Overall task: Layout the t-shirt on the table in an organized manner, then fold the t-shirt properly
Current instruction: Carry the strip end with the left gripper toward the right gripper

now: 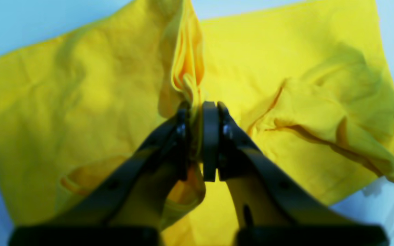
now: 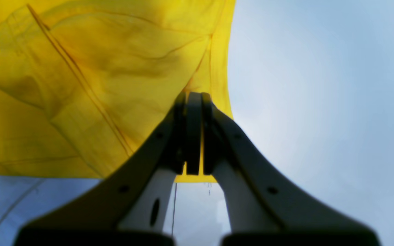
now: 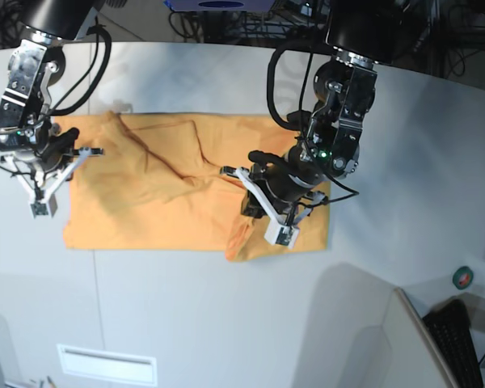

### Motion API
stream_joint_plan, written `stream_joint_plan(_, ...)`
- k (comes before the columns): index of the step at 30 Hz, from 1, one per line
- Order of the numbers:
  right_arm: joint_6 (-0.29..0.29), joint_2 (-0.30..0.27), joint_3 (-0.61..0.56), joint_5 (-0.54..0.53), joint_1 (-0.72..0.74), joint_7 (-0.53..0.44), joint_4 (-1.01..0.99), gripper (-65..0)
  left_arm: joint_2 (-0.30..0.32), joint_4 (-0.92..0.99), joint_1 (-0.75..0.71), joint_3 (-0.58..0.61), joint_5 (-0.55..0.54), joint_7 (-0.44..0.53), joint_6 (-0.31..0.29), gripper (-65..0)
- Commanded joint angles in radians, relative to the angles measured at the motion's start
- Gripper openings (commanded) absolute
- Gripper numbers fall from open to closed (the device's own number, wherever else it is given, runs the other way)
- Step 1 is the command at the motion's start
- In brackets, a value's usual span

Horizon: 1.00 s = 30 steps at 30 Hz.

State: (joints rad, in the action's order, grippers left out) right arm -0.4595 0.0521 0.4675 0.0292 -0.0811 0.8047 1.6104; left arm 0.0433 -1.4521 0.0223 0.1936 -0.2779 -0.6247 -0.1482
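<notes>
A raised fold of the t-shirt (image 1: 115, 89) is pinched between the pressed-together fingers of the left gripper (image 1: 197, 112). The shirt's left edge is clamped by the right gripper (image 2: 194, 102). The shirt is spread, rumpled, across the far half of the table (image 3: 226, 315).

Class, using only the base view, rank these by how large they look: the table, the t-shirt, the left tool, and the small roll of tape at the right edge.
1. the table
2. the t-shirt
3. the left tool, though it sits above the table, nearer the camera, so it looks enlarged
4. the tape roll
</notes>
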Motion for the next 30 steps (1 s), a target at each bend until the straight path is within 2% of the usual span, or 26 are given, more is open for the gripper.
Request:
stream_joint_plan(1, 0.000, -0.010, 0.001, -0.008, 0.014, -0.017, 0.015, -65.0, -0.012, -0.016, 0.017, 0.000, -0.010, 0.022, -0.001, -65.0)
stream_joint_plan(13, 0.000, -0.010, 0.001, -0.008, 0.014, -0.017, 0.015, -65.0, -0.026, -0.009, 0.015, 0.004, -0.014, 0.022, -0.001, -65.0)
stream_joint_plan(17, 0.000, -0.010, 0.001, -0.008, 0.020, -0.017, 0.015, -65.0, -0.026, -0.009, 0.015, 0.071, -0.011, 0.022, -0.001, -65.0)
stream_joint_plan(23, 0.000, -0.008, 0.001, -0.008, 0.020, -0.017, 0.015, -65.0, -0.027, -0.008, 0.023, 0.079, -0.019, 0.022, 0.069, -65.0)
stream_joint_plan(30, 0.000, -0.008, 0.001, -0.008, 0.020, -0.017, 0.015, -65.0, -0.027, -0.006, 0.035, 0.071, -0.019, 0.026, 0.077, -65.0)
